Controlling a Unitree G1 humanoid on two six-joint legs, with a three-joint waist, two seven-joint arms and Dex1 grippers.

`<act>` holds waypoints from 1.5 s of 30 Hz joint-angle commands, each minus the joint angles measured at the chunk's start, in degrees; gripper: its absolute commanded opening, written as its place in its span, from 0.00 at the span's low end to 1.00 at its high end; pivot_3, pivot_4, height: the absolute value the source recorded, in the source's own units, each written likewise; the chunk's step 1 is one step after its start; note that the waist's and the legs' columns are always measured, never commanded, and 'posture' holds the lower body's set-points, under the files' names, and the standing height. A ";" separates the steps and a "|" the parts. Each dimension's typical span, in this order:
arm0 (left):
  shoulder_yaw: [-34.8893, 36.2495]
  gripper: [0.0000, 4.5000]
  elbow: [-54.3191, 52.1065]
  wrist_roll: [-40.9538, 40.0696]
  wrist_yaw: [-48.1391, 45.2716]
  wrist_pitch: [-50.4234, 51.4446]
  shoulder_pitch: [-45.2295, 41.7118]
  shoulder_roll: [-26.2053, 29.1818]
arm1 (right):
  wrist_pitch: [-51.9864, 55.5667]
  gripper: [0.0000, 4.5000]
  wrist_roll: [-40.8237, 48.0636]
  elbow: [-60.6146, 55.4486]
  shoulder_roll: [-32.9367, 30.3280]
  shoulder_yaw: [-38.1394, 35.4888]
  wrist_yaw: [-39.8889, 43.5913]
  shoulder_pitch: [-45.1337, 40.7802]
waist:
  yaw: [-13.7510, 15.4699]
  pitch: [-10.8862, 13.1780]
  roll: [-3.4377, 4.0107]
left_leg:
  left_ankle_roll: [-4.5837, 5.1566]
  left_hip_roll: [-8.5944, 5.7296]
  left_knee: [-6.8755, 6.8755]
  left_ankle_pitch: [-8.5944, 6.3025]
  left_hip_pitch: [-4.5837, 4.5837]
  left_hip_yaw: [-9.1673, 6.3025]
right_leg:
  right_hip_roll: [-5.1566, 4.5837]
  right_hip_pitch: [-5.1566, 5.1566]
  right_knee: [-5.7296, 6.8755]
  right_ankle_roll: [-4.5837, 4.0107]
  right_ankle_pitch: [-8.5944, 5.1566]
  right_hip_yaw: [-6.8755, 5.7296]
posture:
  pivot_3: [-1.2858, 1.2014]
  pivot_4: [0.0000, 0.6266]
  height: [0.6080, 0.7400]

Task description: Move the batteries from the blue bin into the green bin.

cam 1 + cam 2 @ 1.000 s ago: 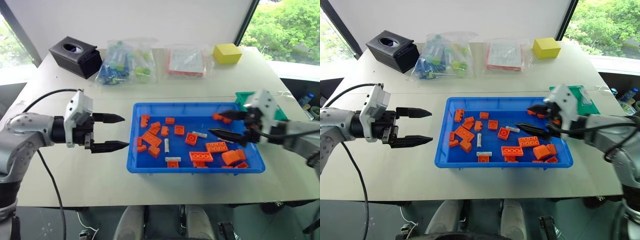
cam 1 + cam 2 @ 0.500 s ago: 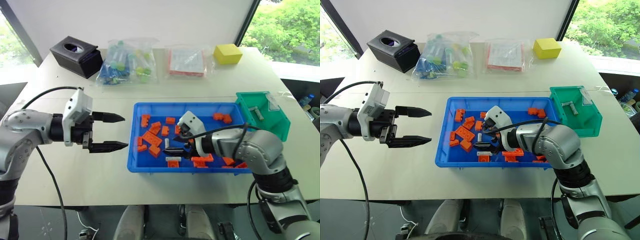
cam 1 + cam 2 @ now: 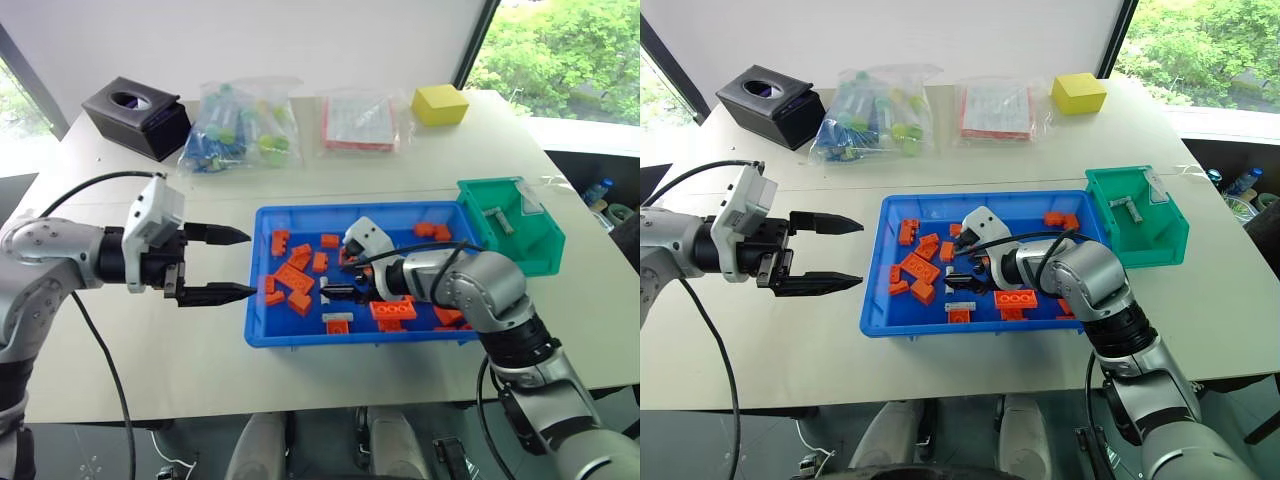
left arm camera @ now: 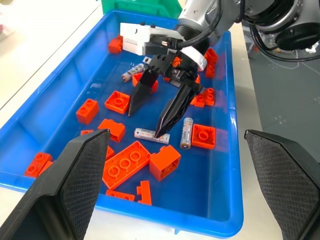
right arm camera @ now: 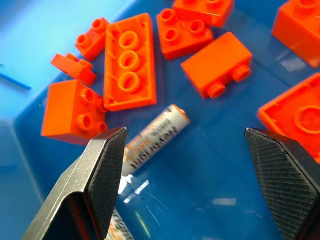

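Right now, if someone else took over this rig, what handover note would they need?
Left tool: open, empty, beside the blue bin, outside it.
Right tool: open, inside the blue bin, one fingertip at a battery on the floor; nothing gripped.
Other batteries lie among the orange bricks: one beside it, one further back.
Green bin: one battery inside.
Left: grasp and carry the rest across.

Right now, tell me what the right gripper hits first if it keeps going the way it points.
Probably the battery lying on the blue bin floor: the open right gripper points down at it, one fingertip about touching it. Orange bricks lie just beyond.
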 commanded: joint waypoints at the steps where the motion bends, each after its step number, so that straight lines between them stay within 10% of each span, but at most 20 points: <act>1: 0.79 1.00 -0.54 -0.13 0.09 -1.09 -0.78 0.11 | 1.53 0.86 0.37 -2.05 1.06 -0.18 0.33 -0.45 | -0.17 0.00 0.00 | 0.00 0.00 0.00 0.00 0.00 -0.01 | 0.00 0.00 0.00 0.00 0.00 0.00 | 0.52 0.24 0.64; 15: -0.29 1.00 0.94 0.74 -0.05 -2.37 -2.41 -0.83 | -0.57 0.86 -3.81 -1.44 2.76 5.21 0.01 0.73 | -0.46 0.00 0.00 | 0.00 0.00 -0.02 0.00 0.00 -0.04 | 0.01 -0.02 0.01 0.01 0.00 0.00 | 0.52 0.24 0.64; 23: -0.80 1.00 1.12 0.99 -0.38 -2.56 -2.67 -0.97 | -1.92 0.02 -5.19 -1.73 1.37 5.53 1.61 1.22 | -0.46 0.00 0.00 | 0.00 0.00 -0.04 0.00 0.01 -0.04 | 0.01 -0.02 0.01 0.01 0.00 0.00 | 0.52 0.24 0.64; 34: -2.14 1.00 -2.80 -1.20 -1.90 -1.20 -0.38 -1.22 | 3.30 0.01 -1.08 -6.75 -5.61 -5.80 5.28 -4.33 | -0.31 0.03 0.02 | -0.01 0.01 -0.03 0.00 -0.06 -0.06 | -0.03 -0.06 -0.01 0.03 -0.02 0.00 | 0.52 0.24 0.64; 45: -3.42 1.00 -2.50 -1.39 -1.46 -1.45 -1.09 -2.44 | -12.76 0.01 -8.41 10.96 -32.31 -21.13 12.74 -2.34 | 0.63 0.07 -0.01 | -0.01 -0.04 -0.07 0.00 -0.11 0.28 | -0.09 -0.07 -0.14 0.10 -0.09 0.00 | 0.52 0.24 0.64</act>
